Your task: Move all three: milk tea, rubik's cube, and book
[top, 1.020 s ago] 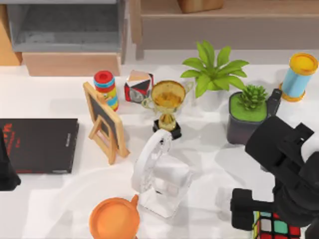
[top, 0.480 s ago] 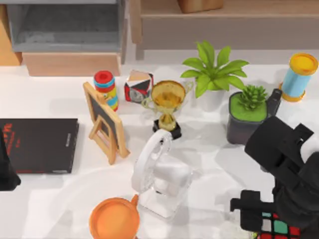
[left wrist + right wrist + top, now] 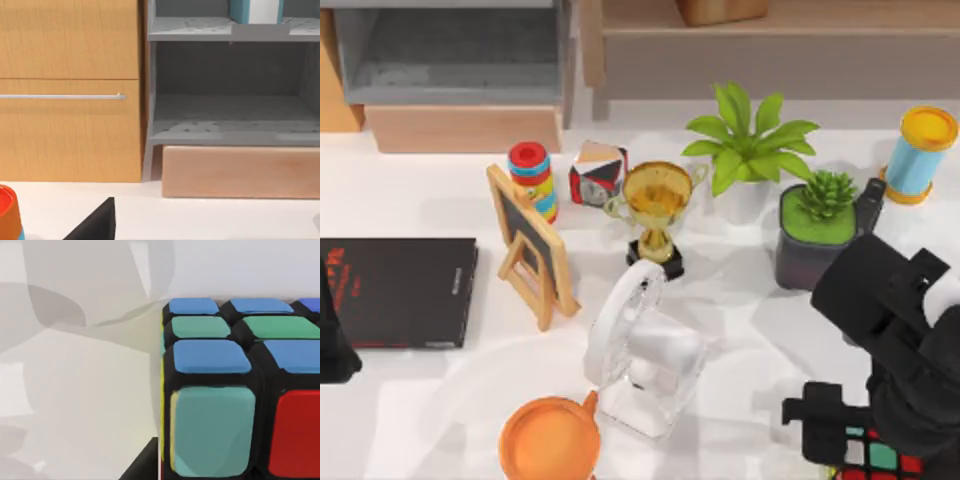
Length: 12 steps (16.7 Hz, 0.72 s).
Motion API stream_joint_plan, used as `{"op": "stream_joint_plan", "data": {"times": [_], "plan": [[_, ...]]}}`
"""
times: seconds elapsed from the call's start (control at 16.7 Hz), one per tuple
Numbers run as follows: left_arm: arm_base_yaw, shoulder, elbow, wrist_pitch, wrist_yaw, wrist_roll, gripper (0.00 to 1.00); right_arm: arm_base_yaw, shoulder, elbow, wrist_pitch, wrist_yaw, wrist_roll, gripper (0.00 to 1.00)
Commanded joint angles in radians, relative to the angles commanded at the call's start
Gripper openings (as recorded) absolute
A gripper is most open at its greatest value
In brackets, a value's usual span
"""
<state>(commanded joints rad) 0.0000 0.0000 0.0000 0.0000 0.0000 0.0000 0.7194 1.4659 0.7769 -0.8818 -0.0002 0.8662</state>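
At the top view's lower right, the right gripper (image 3: 840, 440) covers the cube (image 3: 876, 460) on the table (image 3: 440, 400); I cannot tell whether its fingers grip. An off-centre pinch could twist it loose. The book (image 3: 400, 292) lies far left.

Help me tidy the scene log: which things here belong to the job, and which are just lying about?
Job: rubik's cube, under the right gripper; book.
Lying about: chalkboard, trophy, patterned cube, two potted plants, orange cup.
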Motion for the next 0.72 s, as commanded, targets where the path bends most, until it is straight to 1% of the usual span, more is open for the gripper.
{"op": "stream_joint_plan", "data": {"times": [0.42, 0.72], "plan": [[0.0, 0.0, 0.0, 0.0, 0.0, 0.0, 1.0, -0.001, -0.005, 0.003, -0.003, 0.001, 0.0, 0.0], [0.0, 0.0, 0.0, 0.0, 0.0, 0.0, 1.0, -0.001, -0.04, 0.067, -0.104, 0.0, -0.001, 0.0]]}}
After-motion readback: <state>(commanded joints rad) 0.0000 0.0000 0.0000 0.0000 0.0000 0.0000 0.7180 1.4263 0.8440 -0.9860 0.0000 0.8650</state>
